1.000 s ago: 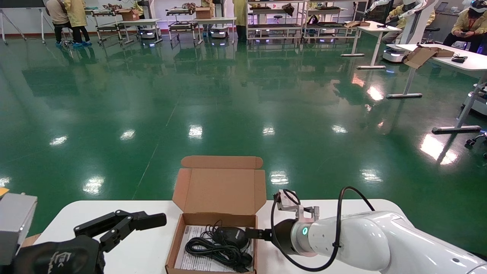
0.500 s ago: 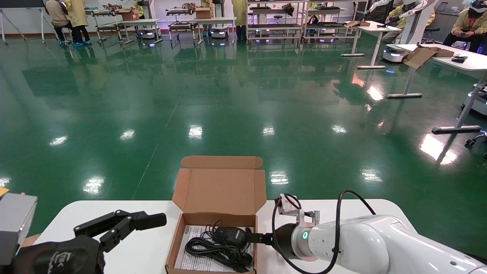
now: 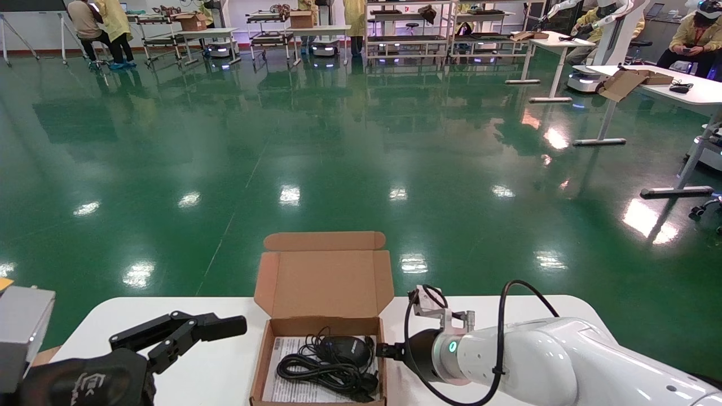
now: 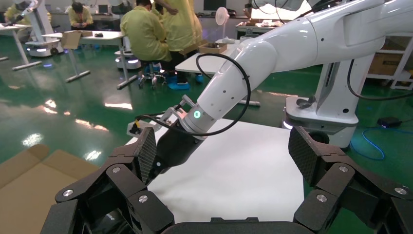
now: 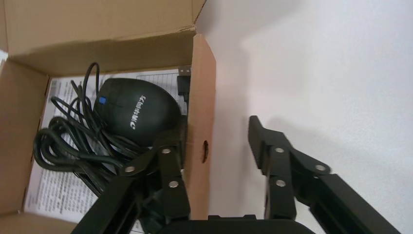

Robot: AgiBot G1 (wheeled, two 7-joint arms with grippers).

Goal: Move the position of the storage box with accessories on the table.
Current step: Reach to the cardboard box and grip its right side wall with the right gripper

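Right wrist view: right end effector closing, straddling right wall of storage box, one finger inside beside mouse, not yet clamped. Box near table centre; relocation pending. Left end effector spread, idle left.

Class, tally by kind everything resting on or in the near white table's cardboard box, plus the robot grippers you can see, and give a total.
Storage box: 1
Black mouse: 1
Bundled black power cord: 1
Printed paper sheet: 1
Grippers: 2, the left gripper open above the table, the right gripper closing astride the box's side wall
Total: 6
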